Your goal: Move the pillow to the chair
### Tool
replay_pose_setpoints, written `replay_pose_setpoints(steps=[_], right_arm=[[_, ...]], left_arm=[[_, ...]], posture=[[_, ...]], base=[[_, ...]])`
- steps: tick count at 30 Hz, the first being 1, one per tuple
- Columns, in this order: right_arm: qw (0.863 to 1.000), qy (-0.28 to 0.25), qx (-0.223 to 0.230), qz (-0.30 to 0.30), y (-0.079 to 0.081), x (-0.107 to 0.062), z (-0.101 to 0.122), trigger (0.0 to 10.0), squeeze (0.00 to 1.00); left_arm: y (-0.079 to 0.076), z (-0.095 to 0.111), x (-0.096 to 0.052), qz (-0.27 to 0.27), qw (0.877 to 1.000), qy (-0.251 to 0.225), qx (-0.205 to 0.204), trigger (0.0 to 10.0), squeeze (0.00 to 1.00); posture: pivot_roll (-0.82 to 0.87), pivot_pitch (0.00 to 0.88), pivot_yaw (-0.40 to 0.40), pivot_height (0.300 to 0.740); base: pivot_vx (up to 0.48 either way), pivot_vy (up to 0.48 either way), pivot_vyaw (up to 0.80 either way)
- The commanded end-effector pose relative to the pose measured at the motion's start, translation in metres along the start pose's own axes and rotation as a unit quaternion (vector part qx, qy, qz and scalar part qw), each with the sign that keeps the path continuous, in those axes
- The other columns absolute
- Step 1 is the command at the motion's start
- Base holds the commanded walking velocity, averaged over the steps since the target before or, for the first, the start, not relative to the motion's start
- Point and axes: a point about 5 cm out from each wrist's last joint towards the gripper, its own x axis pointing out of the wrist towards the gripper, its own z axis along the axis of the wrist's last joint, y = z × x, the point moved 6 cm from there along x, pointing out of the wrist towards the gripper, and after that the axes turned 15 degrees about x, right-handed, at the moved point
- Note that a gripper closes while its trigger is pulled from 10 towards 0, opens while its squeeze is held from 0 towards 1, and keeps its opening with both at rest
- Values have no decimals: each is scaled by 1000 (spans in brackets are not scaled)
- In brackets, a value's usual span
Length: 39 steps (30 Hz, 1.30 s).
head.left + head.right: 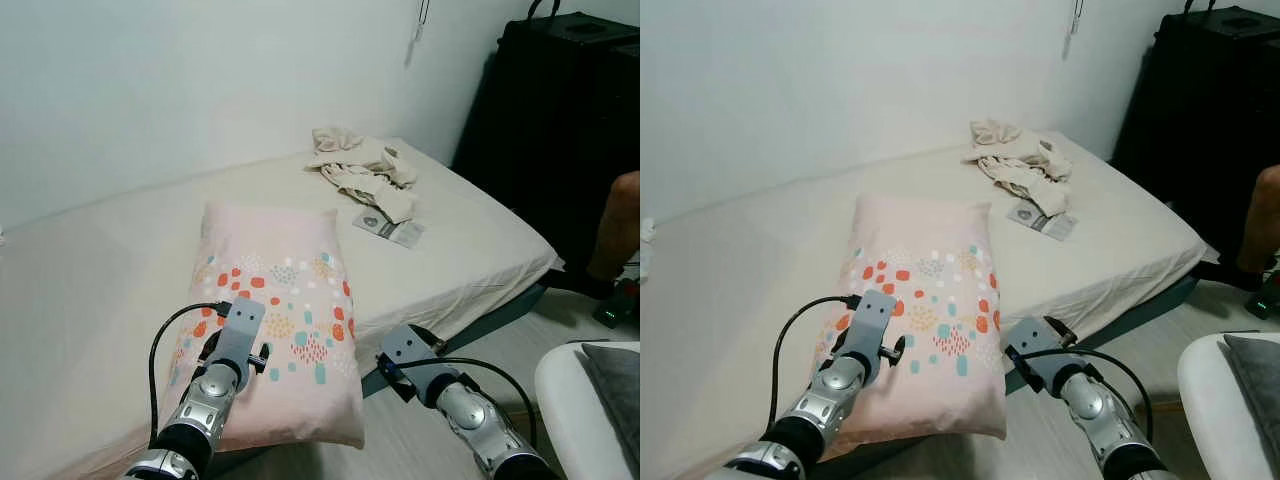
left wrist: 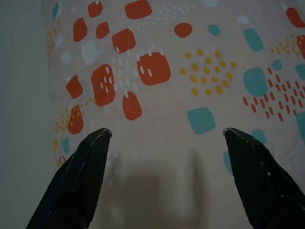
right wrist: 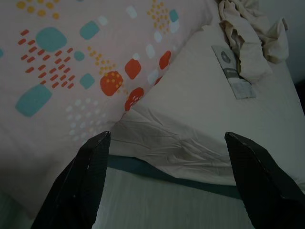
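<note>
Pillow lies flat on bed, near edge overhanging at 6 o'clock. Left end effector over its patterned face, right end effector at its 3 o'clock edge; both wide open, empty. Likely soft, light, saggy: pinch opposite side edges.

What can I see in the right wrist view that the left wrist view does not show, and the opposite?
Right wrist view: the bed edge, seen between the open right gripper fingers, crumpled clothes and a flat packet beyond them. Left wrist view: the open left gripper directly over the pillow's red patches. Both share the patterned pillow.
</note>
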Motion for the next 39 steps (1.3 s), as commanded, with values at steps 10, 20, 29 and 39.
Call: replay_pose_setpoints(steps=[10, 20, 29, 39], right_arm=[[1000, 3, 9, -3, 1, -1, -3, 10000, 0], [1000, 3, 8, -2, 2, 0, -2, 10000, 0], [1000, 2, 8, -1, 2, 0, -1, 10000, 0], [1000, 1, 8, -2, 3, 1, -1, 10000, 0]], left_arm=[[-5, -7, -1, -10, 1000, 11, 1, 10000, 0], [-4, -7, -1, -9, 1000, 12, 0, 10000, 0], [-5, -7, -1, -10, 1000, 11, 1, 10000, 0], [-4, -6, -1, -11, 1000, 11, 3, 10000, 0]], posture=[[-134, 67, 13, 740], [-129, 73, 9, 740], [-127, 76, 14, 740], [-126, 77, 18, 740]], base=[[0, 0, 0], [0, 0, 0], [0, 0, 0], [0, 0, 0]])
